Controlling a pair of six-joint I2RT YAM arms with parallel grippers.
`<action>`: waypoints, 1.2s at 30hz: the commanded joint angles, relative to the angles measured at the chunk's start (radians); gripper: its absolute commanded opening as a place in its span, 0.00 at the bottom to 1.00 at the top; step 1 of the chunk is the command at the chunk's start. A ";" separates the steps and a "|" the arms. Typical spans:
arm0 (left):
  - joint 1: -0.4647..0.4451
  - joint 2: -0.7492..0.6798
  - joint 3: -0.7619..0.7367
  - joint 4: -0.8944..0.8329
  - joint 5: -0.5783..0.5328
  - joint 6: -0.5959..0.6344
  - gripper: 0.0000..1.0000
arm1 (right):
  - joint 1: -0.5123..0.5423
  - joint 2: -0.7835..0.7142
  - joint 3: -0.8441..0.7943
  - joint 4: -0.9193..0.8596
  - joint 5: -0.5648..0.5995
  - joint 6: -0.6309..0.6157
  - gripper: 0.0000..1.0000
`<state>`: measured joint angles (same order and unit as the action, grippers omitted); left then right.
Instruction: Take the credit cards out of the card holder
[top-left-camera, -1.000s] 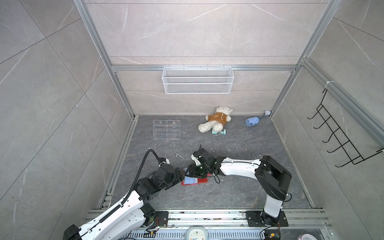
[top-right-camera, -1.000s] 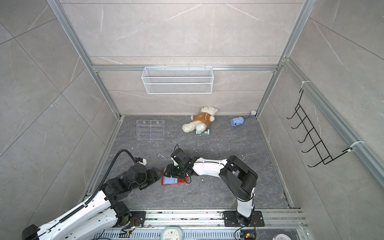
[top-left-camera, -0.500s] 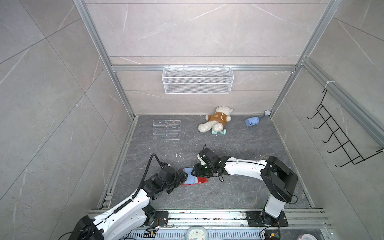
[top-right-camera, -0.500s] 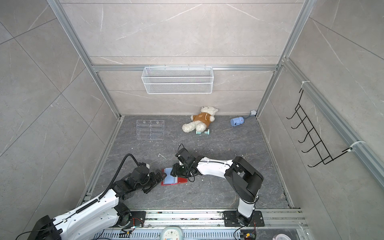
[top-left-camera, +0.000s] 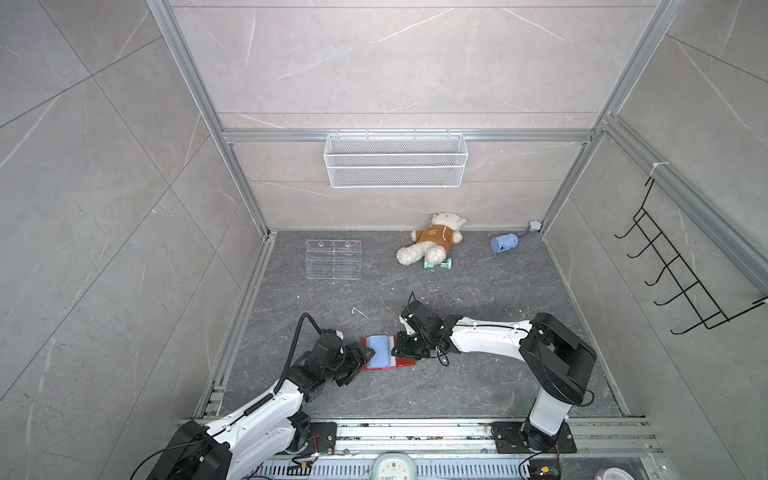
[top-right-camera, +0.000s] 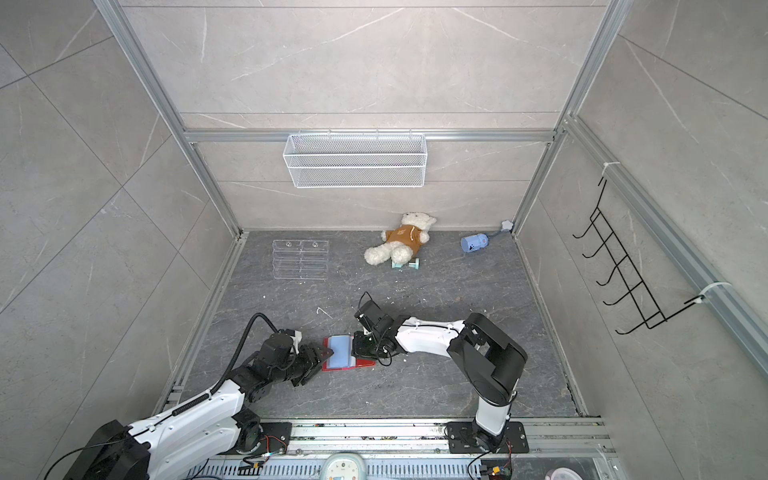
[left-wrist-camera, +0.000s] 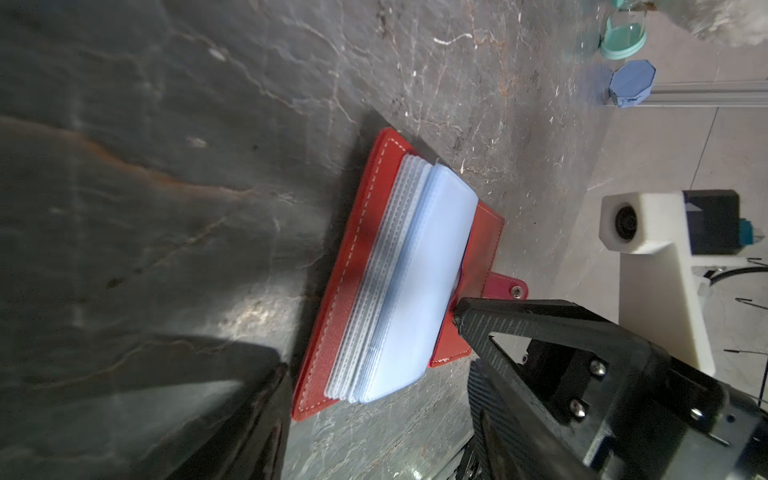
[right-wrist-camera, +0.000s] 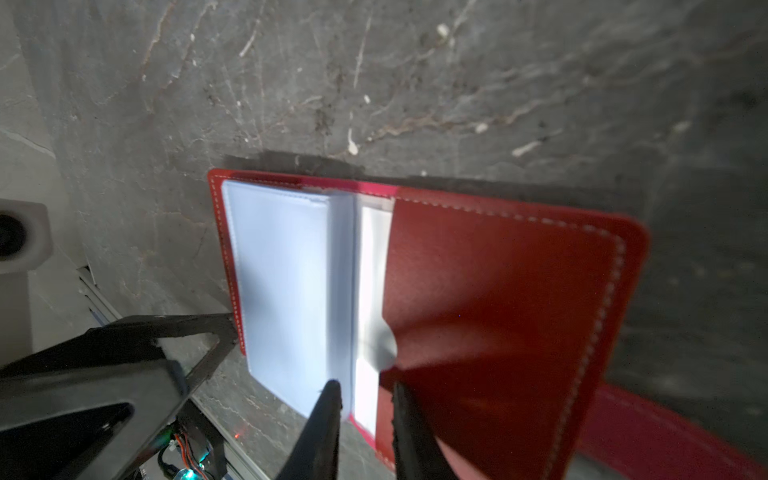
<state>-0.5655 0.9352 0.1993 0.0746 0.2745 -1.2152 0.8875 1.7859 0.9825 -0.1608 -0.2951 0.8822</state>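
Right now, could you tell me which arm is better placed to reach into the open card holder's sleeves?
Probably the right. The right gripper has parted fingertips straddling a sleeve edge at the fold of the card holder; the left gripper only touches the outer edge, better for bracing.

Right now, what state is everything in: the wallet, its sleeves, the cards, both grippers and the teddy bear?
Wallet, open on the floor.
Sleeves, stacked to one side.
Cards, none in sight.
Left gripper, open, one fingertip at the wallet's edge.
Right gripper, jaws narrow at the sleeves' edge, grip unclear.
Teddy bear, lying by the back wall.
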 joint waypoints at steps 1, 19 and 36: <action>0.016 0.032 -0.010 0.098 0.060 0.005 0.63 | -0.007 0.014 -0.031 -0.003 0.020 0.004 0.24; 0.024 -0.028 -0.074 0.284 0.131 0.017 0.41 | -0.013 0.023 -0.064 0.022 0.015 0.009 0.22; 0.024 0.007 -0.072 0.266 0.126 0.035 0.15 | -0.013 0.030 -0.062 0.027 0.005 0.011 0.20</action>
<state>-0.5426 0.9394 0.1284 0.3202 0.3878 -1.1999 0.8764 1.7855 0.9459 -0.1268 -0.3035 0.8833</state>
